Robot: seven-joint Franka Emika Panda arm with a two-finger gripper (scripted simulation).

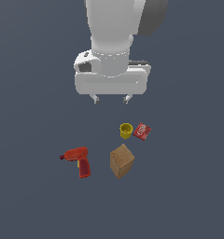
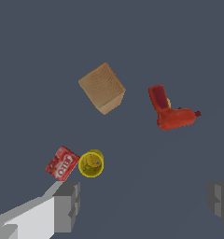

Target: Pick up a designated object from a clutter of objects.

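- A flat, uniform dark grey-blue counter (image 1: 30, 196) is seen filling both views; no edge, wall or other room feature is shown.
- No seams, marks or texture are seen on the surface, and only faint shading is cast under the things.
- Four things are laid out on it, all apart from one another except the cup and the packet, which are set just beside each other.
- The yellow cup (image 1: 126, 130) is stood upright with its open mouth up; its hollow inside is shown in the wrist view (image 2: 91, 164).
- The red packet (image 1: 142, 131) is laid flat just to the exterior view's right of the cup; white lettering is seen on it in the wrist view (image 2: 62, 163). Whether the two touch cannot be told.
- The tan box (image 1: 122, 160) is placed near the cup, on the side closer to the exterior camera, and is turned corner-on.
- The red drill (image 1: 78, 160) is laid on its side, well to the exterior view's left of the box.
- The white arm is hung above the counter, with the fingers (image 1: 111, 99) pointed down and held clear of everything.
- The fingers are spread wide and nothing is held between them; in the wrist view (image 2: 144, 203) the cup is seen close to one finger, outside the gap.
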